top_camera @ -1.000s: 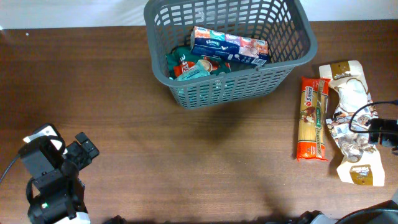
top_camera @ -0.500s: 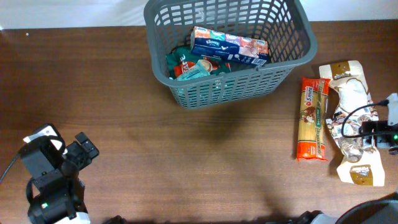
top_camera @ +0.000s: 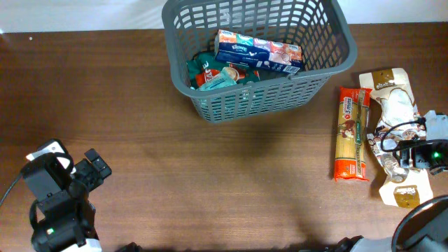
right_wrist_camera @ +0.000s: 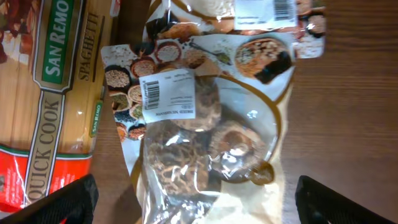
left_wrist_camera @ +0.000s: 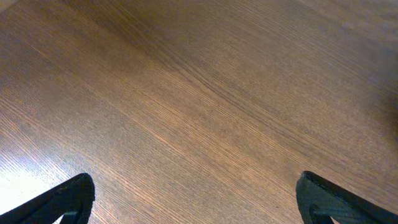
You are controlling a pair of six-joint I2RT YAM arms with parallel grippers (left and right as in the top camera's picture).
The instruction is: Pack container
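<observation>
My right gripper [right_wrist_camera: 199, 205] hangs with jaws wide open over the mushroom pouch [right_wrist_camera: 193, 143], I think to grasp it for the container [top_camera: 252, 101] standing far-centre on the table [top_camera: 210, 182], while my left gripper [left_wrist_camera: 196, 199] is open and empty.

The left end effector [left_wrist_camera: 199, 202] has black rounded fingertips; the left arm [top_camera: 56, 199] is black with white housing and a green light. The right arm [top_camera: 428, 150] carries a looped black cable.

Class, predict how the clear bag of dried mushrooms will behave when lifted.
Probably floppy: the clear bag of dried mushrooms is thin, creased film around lumpy pieces. Likely light for its size, since the contents are dried. The glossy film may slip.
</observation>
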